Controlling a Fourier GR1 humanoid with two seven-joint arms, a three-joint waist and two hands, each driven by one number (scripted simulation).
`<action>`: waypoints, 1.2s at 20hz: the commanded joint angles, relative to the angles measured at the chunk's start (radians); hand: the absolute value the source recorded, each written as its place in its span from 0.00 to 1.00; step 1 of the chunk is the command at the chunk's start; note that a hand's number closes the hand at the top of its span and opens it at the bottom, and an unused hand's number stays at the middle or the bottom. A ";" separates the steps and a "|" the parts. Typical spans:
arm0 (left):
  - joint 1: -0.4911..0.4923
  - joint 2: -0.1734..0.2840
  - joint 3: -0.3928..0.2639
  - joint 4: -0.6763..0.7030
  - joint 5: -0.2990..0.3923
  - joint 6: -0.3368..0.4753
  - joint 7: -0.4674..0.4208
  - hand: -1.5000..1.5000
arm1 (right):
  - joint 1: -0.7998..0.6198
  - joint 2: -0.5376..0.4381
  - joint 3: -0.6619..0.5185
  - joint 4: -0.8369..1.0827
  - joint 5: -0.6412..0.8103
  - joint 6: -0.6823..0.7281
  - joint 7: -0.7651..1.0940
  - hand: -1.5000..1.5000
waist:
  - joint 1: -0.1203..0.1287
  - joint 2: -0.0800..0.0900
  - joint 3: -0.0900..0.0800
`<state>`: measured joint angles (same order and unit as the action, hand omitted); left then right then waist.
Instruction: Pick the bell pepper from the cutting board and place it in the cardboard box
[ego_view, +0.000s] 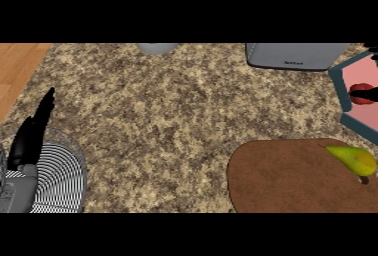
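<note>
1. The left hand (33, 132) shows at the counter's left edge, fingers straight and pointing up, holding nothing. Its grey forearm (18, 192) enters from the lower left.
2. Under the forearm, a striped plate (63, 170) lies at the counter's (170, 110) lower left corner.
3. A grey round object (156, 48) sits at the counter's far edge, cut off by the view.
4. A grey appliance (297, 55) stands at the far edge, right of centre.
5. The brown cutting board (288, 175) occupies the lower right corner.
6. A yellow-green bell pepper (354, 159) rests at the board's right edge.
7. A teal container with a pink interior (358, 80) sits at the right edge and holds a red item (362, 93).
8. The right hand shows at the right edge, by the red item.
</note>
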<state>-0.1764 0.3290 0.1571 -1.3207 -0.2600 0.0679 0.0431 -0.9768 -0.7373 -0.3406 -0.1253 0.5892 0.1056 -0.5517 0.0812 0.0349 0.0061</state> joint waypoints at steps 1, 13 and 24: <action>0.005 0.012 0.016 0.001 0.005 -0.003 0.007 0.50 | 0.007 0.012 -0.050 -0.010 -0.046 -0.038 -0.058 0.00 | 0.002 0.001 0.001; 0.017 -0.004 0.006 -0.024 0.007 -0.006 0.012 0.50 | 0.032 -0.161 -0.258 0.018 -0.251 0.162 -0.123 0.00 | -0.018 -0.001 0.003; 0.027 0.008 0.029 0.000 0.005 0.005 -0.015 0.50 | 0.187 -0.357 -0.330 0.041 -0.315 0.309 -0.131 0.00 | -0.034 0.004 0.007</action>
<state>-0.1545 0.3352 0.1814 -1.3256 -0.2530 0.0692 0.0378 -0.8436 -1.0345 -0.6541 -0.0880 0.2886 0.3634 -0.6688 0.0538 0.0374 0.0110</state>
